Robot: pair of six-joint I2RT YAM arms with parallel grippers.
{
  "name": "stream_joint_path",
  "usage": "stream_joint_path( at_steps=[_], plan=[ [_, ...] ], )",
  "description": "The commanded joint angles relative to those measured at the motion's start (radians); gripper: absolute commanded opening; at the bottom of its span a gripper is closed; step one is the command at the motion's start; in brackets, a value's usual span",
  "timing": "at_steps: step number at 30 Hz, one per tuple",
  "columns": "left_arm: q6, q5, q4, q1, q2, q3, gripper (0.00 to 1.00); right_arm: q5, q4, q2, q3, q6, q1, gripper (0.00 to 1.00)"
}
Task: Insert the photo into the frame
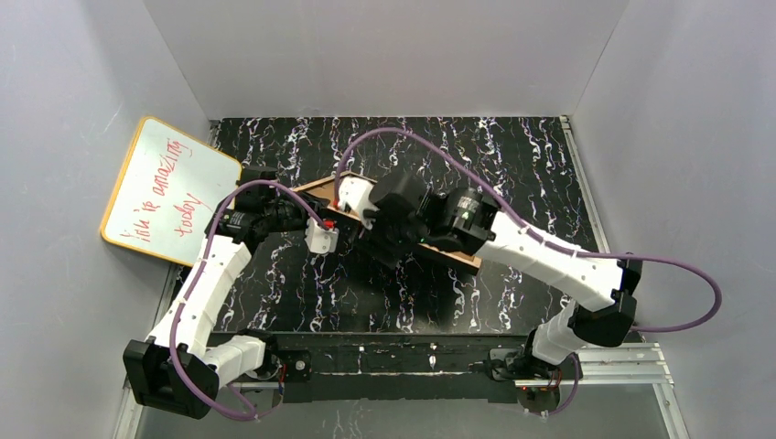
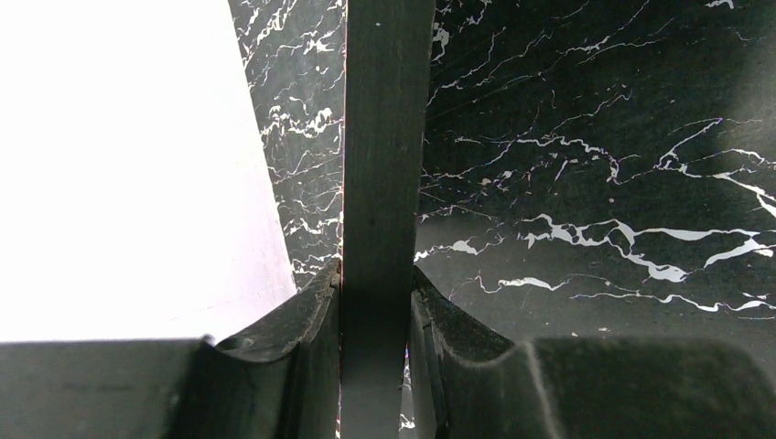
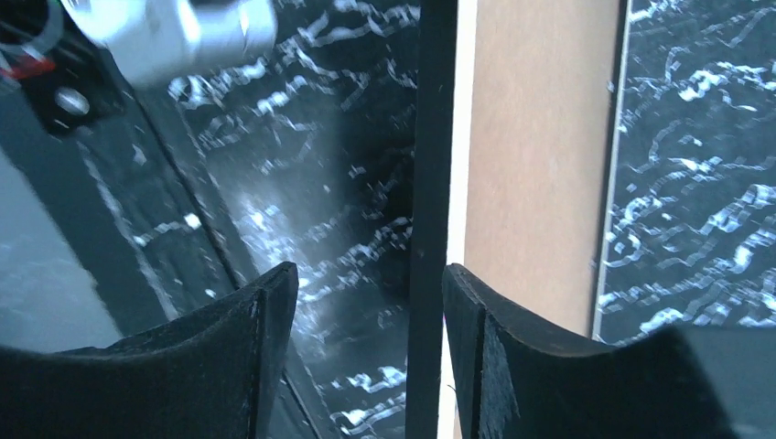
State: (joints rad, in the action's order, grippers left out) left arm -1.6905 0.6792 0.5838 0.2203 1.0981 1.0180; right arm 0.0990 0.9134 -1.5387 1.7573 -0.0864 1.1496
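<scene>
Frame (image 2: 384, 137) held aloft at a tilt just right of the whiteboard (image 1: 169, 192), clamped by its edge in the left jaws, loosely straddled by the wider right jaws: best steadied level, closing right before any turning or lowering.

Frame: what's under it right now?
Beneath the frame, both wrist views show only the black marbled table. From above, the arms cover most of it, so whatever lies under its middle is hidden.
</scene>
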Motion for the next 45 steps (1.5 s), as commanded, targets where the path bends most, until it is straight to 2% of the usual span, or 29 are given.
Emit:
stream_joint_path(
  at_steps=[1, 6, 13, 20, 27, 34, 40, 45],
  plan=[
    [0.069, 0.041, -0.002, -0.002, -0.011, 0.053, 0.04, 0.331, 0.109, -0.017, -0.06, -0.08, 0.087, 0.68],
    [0.066, 0.041, -0.002, -0.003, -0.025, 0.046, 0.03, 0.443, 0.085, -0.022, -0.111, -0.12, 0.116, 0.66],
    [0.036, 0.032, -0.002, -0.002, -0.048, 0.02, 0.02, 0.541, -0.073, 0.055, -0.184, -0.182, 0.122, 0.64],
    [0.031, 0.031, -0.002, -0.003, -0.049, 0.014, 0.02, 0.481, -0.171, 0.165, -0.264, -0.268, 0.12, 0.68],
    [0.036, 0.028, -0.002, -0.002, -0.053, 0.02, 0.01, 0.346, -0.144, 0.203, -0.325, -0.319, 0.121, 0.69],
    [0.033, 0.035, -0.001, -0.003, -0.058, 0.019, 0.01, 0.354, -0.26, 0.232, -0.429, -0.392, 0.09, 0.75],
    [0.025, 0.028, 0.006, -0.003, -0.066, 0.014, 0.01, 0.334, -0.318, 0.195, -0.442, -0.426, -0.002, 0.73],
    [0.019, 0.025, 0.01, -0.002, -0.07, 0.007, 0.01, 0.353, -0.374, 0.168, -0.45, -0.473, -0.019, 0.73]
  ],
)
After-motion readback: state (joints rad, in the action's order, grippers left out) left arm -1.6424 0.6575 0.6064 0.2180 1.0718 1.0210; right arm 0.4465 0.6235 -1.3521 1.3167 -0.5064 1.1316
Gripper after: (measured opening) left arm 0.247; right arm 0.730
